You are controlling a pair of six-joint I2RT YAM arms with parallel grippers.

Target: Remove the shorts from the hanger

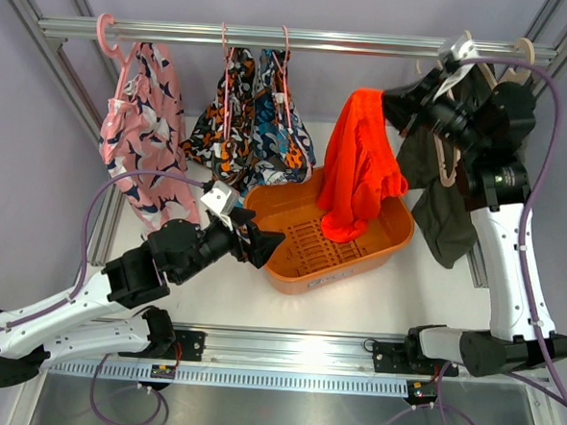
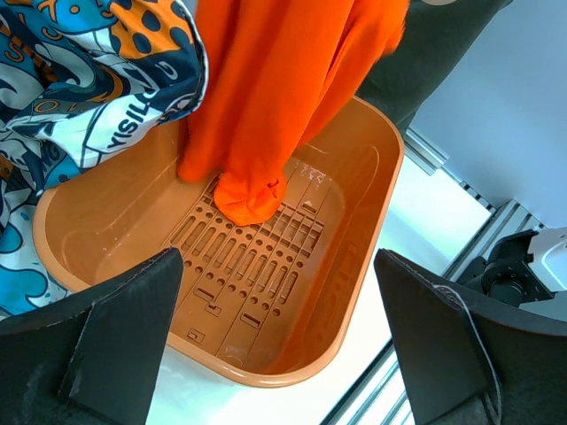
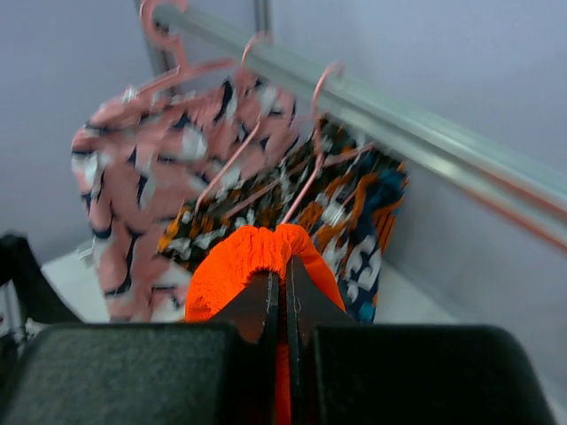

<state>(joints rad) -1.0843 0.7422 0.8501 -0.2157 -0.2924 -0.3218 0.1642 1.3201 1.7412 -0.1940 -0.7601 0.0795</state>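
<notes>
Because the right gripper [image 1: 391,104] is pinched shut on the orange-red shorts [image 1: 358,169], hanging centre frame with their lower end in the basket [image 1: 289,275], release should follow lowering; the left gripper [image 1: 267,242] gapes, empty.

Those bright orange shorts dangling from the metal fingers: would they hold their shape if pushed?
Probably floppy: the orange shorts hang in limp folds from the right fingers and bunch up where they meet the basket floor. Likely light, since one narrow pinch carries them. A push would probably just swing or crumple them.
</notes>
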